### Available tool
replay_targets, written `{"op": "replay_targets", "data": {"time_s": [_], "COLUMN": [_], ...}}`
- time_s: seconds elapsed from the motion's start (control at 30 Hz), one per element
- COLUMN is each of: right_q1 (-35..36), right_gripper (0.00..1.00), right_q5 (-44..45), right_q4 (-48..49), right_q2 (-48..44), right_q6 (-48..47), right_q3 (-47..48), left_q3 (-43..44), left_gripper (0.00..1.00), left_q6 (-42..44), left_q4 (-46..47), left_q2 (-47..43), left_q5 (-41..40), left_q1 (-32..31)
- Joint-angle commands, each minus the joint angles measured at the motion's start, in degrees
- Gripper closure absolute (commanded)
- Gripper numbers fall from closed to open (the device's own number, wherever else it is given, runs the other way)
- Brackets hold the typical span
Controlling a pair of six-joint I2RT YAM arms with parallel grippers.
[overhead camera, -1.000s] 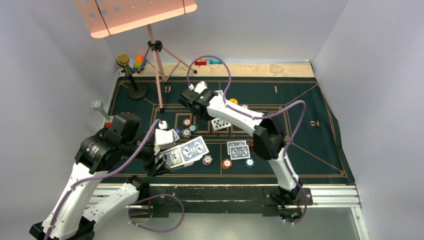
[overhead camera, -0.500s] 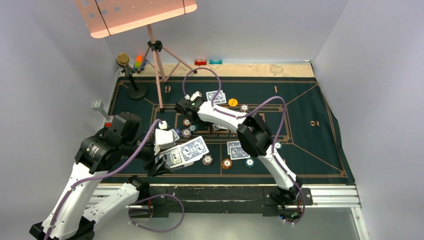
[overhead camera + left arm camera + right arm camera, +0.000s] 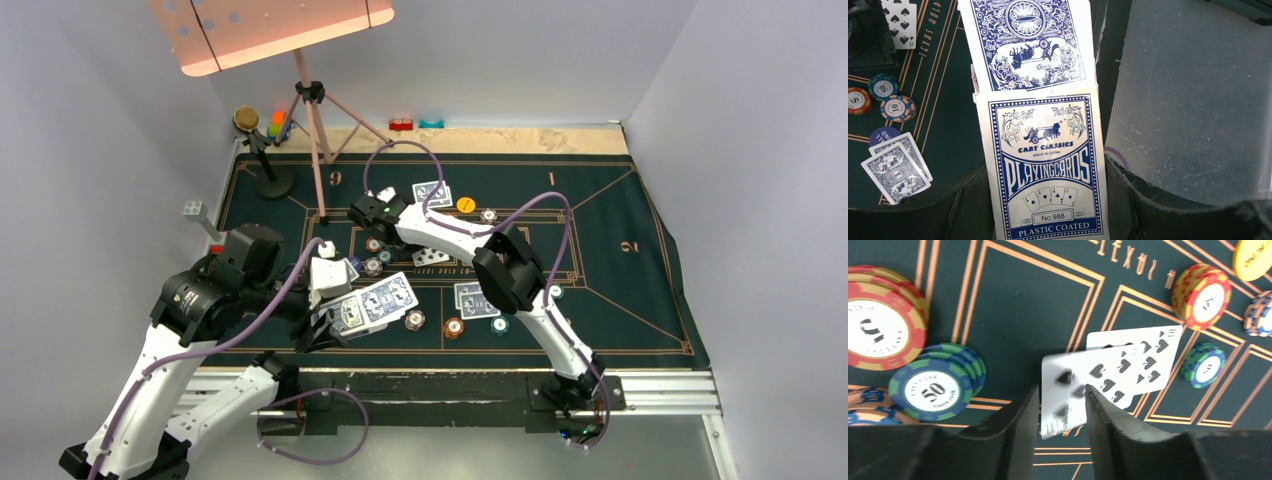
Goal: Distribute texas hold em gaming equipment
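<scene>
My left gripper (image 3: 335, 315) is shut on a blue-and-white playing card box (image 3: 1048, 170), with a patterned-back card (image 3: 1028, 42) sticking out of its far end, held above the mat's near left. My right gripper (image 3: 362, 212) hovers low over the mat's middle left. Its jaws stand a little apart in the right wrist view (image 3: 1062, 395), with a blurred face-up spade card (image 3: 1063, 380) showing in the gap, overlapping another face-up card (image 3: 1138, 360). Chips (image 3: 935, 390) (image 3: 875, 330) (image 3: 1203, 295) lie around it. A yellow disc (image 3: 466, 204) lies beside two face-down cards (image 3: 432, 192).
The dark green mat (image 3: 620, 290) also bears a face-down card pair (image 3: 478, 298) and chips (image 3: 453, 327) near the front. A pink-topped music stand (image 3: 315, 150), a small stand (image 3: 262, 150) and toy blocks (image 3: 277, 125) are at the back left.
My right gripper has swung left and nearer, away from the far face-down cards, then stayed still. My left arm has not moved.
</scene>
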Motion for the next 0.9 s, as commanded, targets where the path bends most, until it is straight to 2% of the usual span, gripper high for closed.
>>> {"op": "replay_targets", "data": {"time_s": [0.0, 0.1, 0.37, 0.5, 0.63, 0.77, 0.87], "right_q1": [0.4, 0.3, -1.6, -6.4, -12.3, -16.2, -16.9], "right_gripper": [0.55, 0.49, 0.44, 0.30, 0.15, 0.10, 0.09], "right_q5": [-4.4, -7.5, -14.3, -21.3, -37.1, -52.8, -59.8], "right_q4": [3.2, 5.4, 6.1, 6.9, 14.6, 26.2, 32.4], "right_q2": [-3.8, -5.5, -13.4, -22.3, -36.0, -48.2, -55.2], "right_q6": [1.4, 1.1, 1.2, 2.4, 3.8, 7.9, 11.4], "right_q3": [-0.5, -1.2, 0.5, -2.0, -12.2, -26.4, -35.8], "left_q3": [2.5, 2.7, 3.3, 3.2, 3.1, 2.0, 1.5], "left_gripper": [1.00, 1.00, 1.00, 1.00, 1.00, 1.00, 1.00], "left_q6": [0.3, 0.4, 0.5, 0.2, 0.2, 0.1, -0.2], "left_q4": [0.7, 0.7, 0.2, 0.5, 0.7, 1.2, 1.8], "left_q2": [0.1, 0.1, -0.2, -0.1, -0.1, -0.2, -0.1], "left_q5": [1.1, 1.1, 0.7, 1.0, 1.2, 1.6, 1.2], "left_q1": [0.1, 0.0, 0.1, 0.0, 0.0, 0.0, 0.0]}}
